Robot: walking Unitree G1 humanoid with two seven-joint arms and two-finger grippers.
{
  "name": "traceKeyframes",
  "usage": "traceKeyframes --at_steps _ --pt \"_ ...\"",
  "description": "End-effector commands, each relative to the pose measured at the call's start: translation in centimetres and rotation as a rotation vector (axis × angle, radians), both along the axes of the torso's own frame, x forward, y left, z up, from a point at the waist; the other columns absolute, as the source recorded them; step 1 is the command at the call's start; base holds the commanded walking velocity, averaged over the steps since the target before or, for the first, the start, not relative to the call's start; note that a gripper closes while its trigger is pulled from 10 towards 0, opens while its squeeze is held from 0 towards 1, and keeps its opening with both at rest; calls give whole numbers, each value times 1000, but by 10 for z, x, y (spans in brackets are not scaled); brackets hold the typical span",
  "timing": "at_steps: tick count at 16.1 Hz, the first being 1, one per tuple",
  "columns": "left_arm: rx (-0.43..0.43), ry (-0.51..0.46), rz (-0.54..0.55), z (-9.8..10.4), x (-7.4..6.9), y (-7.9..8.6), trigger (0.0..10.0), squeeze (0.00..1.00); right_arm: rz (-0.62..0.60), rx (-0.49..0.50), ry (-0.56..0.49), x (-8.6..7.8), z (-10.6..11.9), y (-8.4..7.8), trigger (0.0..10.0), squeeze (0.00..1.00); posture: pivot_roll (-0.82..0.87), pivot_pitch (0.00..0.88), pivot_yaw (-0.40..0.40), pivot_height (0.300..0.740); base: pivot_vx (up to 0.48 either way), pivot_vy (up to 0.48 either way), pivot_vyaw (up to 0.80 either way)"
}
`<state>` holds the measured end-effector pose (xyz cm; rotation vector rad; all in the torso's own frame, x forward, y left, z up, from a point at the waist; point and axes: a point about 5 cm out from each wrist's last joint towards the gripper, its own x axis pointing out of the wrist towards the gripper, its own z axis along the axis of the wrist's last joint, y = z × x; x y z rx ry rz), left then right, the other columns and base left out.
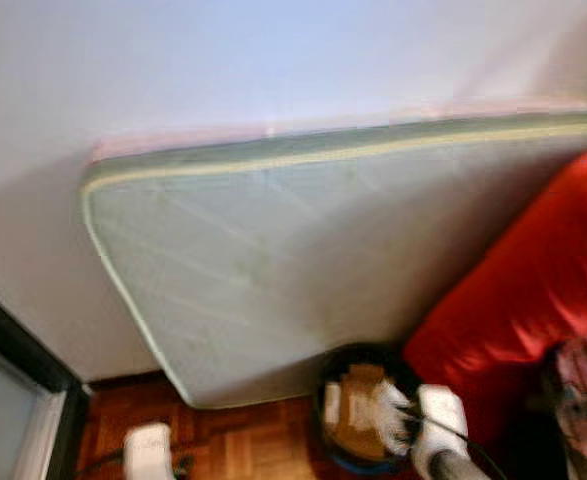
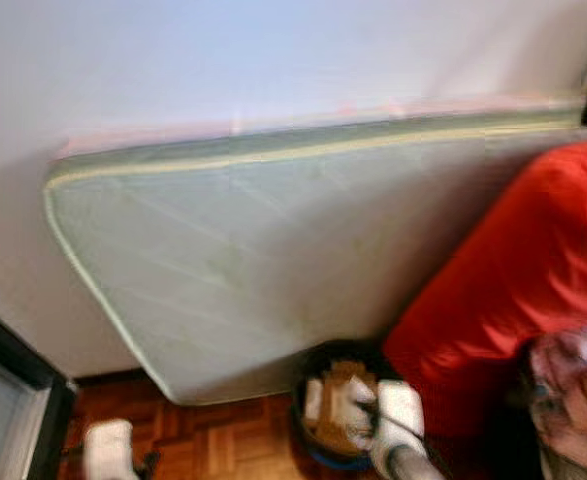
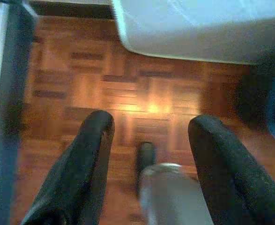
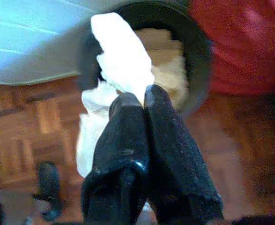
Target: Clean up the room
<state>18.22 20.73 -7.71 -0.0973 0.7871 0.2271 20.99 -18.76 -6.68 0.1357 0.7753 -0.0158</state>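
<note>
The right gripper has its two black fingers pressed together on a crumpled white tissue, holding it just over the mouth of the bin. That bin, dark and round, is the thing to steer by here.

Behind the bin, a big pale green mattress leans on its long edge against the white wall, its lower corner coming down just beside the bin. To the bin's right lies a large red cushion or beanbag, touching or nearly touching the rim. Beyond that, at the far right, sits a heap of pinkish patterned cloth, too blurred to name. To the bin's left the wooden parquet floor runs to a dark door frame.

Inside the bin there is already brownish stuff, perhaps cardboard or paper, with more white scraps on it.

The left gripper hangs low over the floor, well to the left of the bin, its fingers spread apart and holding nothing.

As I judge it, the clean-up is mid-way: some rubbish is binned, this tissue needs only letting go, and the cloth heap looks yet to be dealt with.
</note>
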Motion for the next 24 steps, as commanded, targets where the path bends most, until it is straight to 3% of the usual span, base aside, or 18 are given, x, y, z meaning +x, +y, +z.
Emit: traceKeyframes --at_steps 1,5,10,11,13,17,18,20,24 --pt "21 30 16 -2 -8 11 10000 0 0 22 -26 7 3 8 10000 0 22 69 -45 740 266 0 0" --pt "21 33 16 -3 -10 11 10000 0 6 27 -43 10 6 9 10000 0 24 70 -47 740 269 0 0" --pt "26 -48 29 6 5 13 10000 0 46 65 -163 37 24 22 10000 0 45 91 -56 740 53 0 0" --pt "28 -151 61 19 21 18 10000 0 65 92 -236 50 36 30 10000 0 59 101 -63 740 0 0 0" --pt "33 -276 76 35 40 22 10000 0 75 118 -315 62 47 36 10000 0 66 118 -73 740 0 0 0" --pt "103 -598 -6 81 75 18 10000 0 22 119 -430 71 60 37 10000 0 73 131 -74 740 0 0 0" --pt "126 -683 -38 94 75 13 10000 0 18 124 -462 67 61 36 10000 0 67 136 -74 740 0 0 0" --pt "158 -738 -75 101 64 7 10000 0 15 124 -482 57 57 32 10000 0 57 160 -78 740 0 0 0" --pt "168 -755 -74 112 56 8 10000 0 -31 78 -473 49 52 23 10000 0 63 178 -75 740 0 0 0"
